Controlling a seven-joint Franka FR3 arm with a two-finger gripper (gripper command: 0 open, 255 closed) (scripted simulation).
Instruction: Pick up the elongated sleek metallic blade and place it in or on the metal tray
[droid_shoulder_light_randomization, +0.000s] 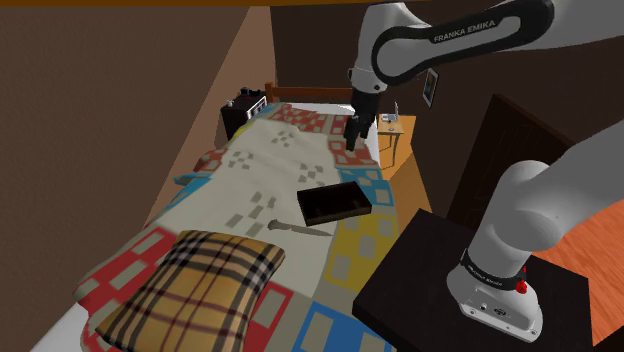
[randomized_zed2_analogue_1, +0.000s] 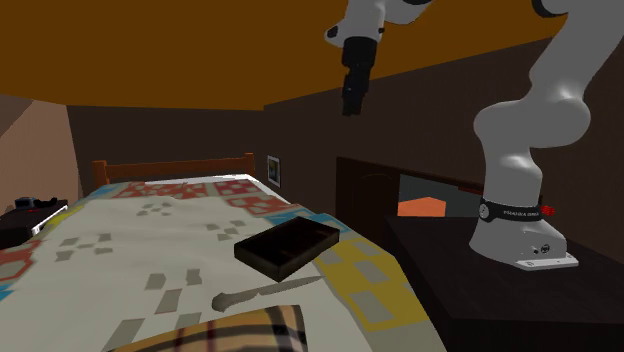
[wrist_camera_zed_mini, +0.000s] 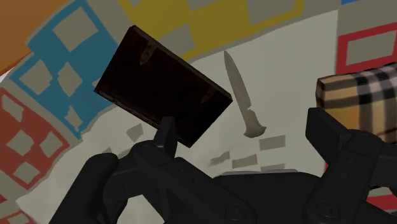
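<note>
Above the bed (droid_shoulder_light_randomization: 262, 165), the gripper (droid_shoulder_light_randomization: 357, 131) hangs spread; the knife (droid_shoulder_light_randomization: 295, 226) lies just beside, seemingly clear of, the dark tray (droid_shoulder_light_randomization: 335, 203)

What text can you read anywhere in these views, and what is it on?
"FRANKA EMIKA": white letters on the arm's upper link, shoulder view.
Lettering on the black band above the arm's base: too small to read.
Tray and blade: no text visible.
</note>
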